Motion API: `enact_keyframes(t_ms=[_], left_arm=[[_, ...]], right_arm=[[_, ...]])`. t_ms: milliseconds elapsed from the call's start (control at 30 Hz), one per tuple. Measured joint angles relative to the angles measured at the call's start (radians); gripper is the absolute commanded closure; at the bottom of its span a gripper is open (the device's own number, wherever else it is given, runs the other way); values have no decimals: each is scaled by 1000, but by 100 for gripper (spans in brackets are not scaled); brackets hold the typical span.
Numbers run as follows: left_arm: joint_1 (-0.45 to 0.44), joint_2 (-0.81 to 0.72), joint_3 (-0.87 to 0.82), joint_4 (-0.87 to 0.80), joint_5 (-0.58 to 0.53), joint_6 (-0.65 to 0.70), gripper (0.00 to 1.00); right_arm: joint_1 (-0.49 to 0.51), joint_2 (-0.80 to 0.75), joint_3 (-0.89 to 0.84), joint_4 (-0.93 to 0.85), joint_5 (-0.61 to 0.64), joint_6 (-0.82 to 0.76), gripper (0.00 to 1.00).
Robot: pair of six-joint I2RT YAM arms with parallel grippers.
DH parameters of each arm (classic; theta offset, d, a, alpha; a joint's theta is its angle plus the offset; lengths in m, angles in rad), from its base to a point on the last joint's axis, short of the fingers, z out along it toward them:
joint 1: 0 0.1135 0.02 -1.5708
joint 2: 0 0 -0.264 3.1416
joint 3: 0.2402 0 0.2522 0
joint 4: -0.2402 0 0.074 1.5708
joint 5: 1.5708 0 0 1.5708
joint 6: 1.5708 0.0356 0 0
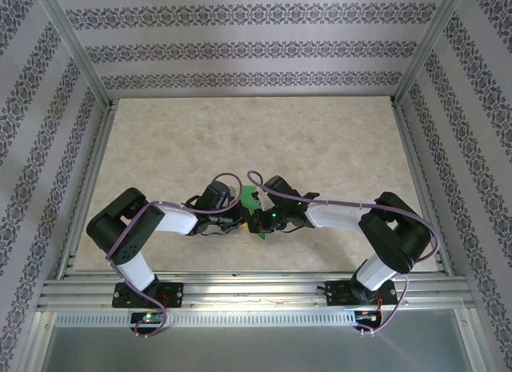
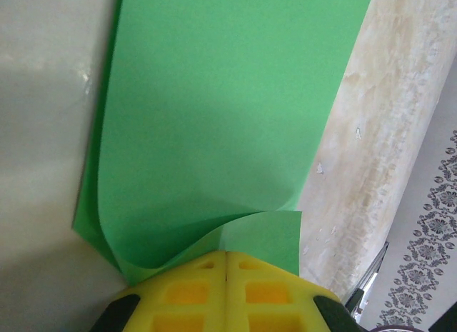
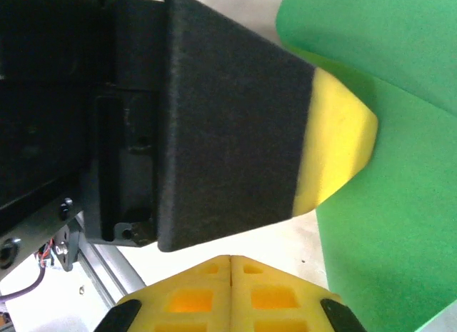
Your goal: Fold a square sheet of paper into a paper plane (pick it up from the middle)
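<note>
Left wrist view: my left tool (image 2: 226, 257) pinches the square sheet of paper (image 2: 228, 111) by a curled edge.
Right wrist view: my right tool (image 3: 230, 262) is pressed together, beside the sheet.
Sheet: between both tools, over the surface (image 1: 320, 148).
Technique: I'd match edges squarely before creasing.

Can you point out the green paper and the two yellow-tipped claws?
green paper (image 2: 228, 111): left wrist view, flat middle of the sheet.
left gripper (image 2: 226, 255): left wrist view, where its closed yellow fingertips pinch the paper's curled edge.
right gripper (image 3: 230, 259): right wrist view, where its closed yellow fingertips meet.
</note>
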Motion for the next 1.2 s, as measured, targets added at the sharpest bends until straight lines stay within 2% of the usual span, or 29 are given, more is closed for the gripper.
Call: enact_keyframes(t_ms=[733,1200], left_arm=[[0,0,0,0,0,0,100],[0,0,0,0,-1,1,100]], right_arm=[[3,44,-13,-50,37,3,94],[0,30,-69,4,33,17,93]])
